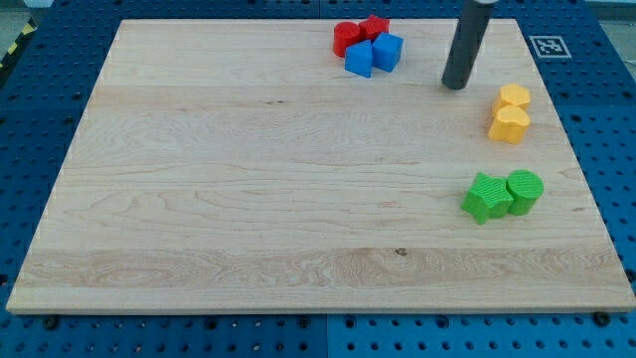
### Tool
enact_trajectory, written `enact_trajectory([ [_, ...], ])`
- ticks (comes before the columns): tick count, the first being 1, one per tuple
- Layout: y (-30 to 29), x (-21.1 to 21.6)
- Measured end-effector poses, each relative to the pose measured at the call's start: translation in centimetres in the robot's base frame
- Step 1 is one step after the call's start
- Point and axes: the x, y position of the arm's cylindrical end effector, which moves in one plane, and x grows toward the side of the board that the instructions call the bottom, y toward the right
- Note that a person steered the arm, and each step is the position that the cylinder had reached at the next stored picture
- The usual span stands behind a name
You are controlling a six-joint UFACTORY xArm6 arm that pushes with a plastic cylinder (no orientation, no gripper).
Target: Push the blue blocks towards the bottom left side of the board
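Note:
Two blue blocks sit near the view's top, right of centre: one blue block and a blue cube touching it on its right. Two red blocks touch them: a red cylinder at the left and a red star-like block behind. My tip rests on the board to the right of the blue cube, apart from it by about a block's width and slightly lower in the view.
Two yellow blocks sit close together at the view's right. A green star-like block and a green cylinder sit side by side below them. The wooden board lies on a blue perforated table.

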Motion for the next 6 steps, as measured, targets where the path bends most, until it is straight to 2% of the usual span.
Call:
enact_trajectory([
  [1,1.1,-3.6],
  [2,-1.4,-5.0],
  [4,-15.5,-4.9],
  [5,-21.5,-3.3],
  [6,-23.6,-0.8],
])
